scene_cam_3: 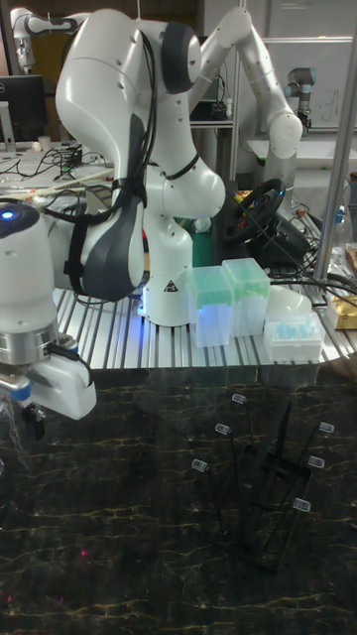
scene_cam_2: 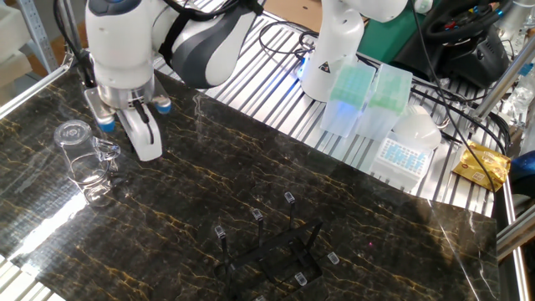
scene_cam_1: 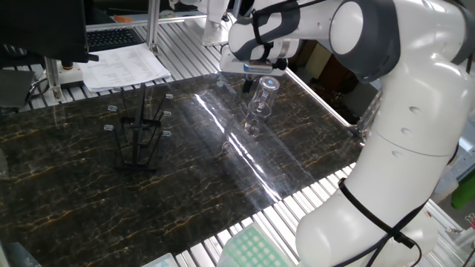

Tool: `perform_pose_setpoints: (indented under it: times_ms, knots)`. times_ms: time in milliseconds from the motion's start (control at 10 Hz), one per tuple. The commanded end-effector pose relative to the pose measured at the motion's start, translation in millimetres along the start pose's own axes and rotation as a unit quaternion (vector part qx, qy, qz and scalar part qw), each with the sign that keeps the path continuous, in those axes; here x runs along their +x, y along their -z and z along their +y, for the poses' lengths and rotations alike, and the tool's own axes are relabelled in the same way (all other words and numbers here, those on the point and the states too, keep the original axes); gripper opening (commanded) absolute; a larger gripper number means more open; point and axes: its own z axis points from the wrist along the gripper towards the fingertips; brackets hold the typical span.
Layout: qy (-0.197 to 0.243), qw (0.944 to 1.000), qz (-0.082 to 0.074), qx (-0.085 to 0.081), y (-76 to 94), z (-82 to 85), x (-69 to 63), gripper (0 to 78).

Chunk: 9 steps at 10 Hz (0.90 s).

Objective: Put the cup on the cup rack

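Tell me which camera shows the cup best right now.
The other fixed view: the cup stands whole and unobstructed beside the gripper. One fixed view shows it just below the gripper; in the tall fixed view I cannot make it out.

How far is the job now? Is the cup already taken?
Nothing is done yet. The cup stands upside down on the table, not held. The hand is close beside it, near the height of its top. Left: grip the cup, carry it to the rack, hang it on a prong.
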Motion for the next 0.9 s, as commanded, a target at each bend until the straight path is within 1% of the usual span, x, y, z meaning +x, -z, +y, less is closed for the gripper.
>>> perform_pose_setpoints:
  times_ms: [100, 200, 300, 500, 700, 900]
  knots:
    - [-0.054, 0.9978, 0.033, 0.021, 1.2, -0.4, -0.9, 0.0]
    - [-0.054, 0.9978, 0.033, 0.021, 1.2, -0.4, -0.9, 0.0]
    - [-0.079, 0.9959, 0.035, 0.025, 1.2, -0.4, -0.9, 0.0]
    - [-0.083, 0.9958, 0.027, 0.029, 1.2, -0.4, -0.9, 0.0]
    - [-0.091, 0.9951, 0.028, 0.029, -8.8, -16.9, -10.7, 0.0]
    - [-0.111, 0.9929, 0.03, 0.03, -17.6, -33.7, -18.6, 0.0]
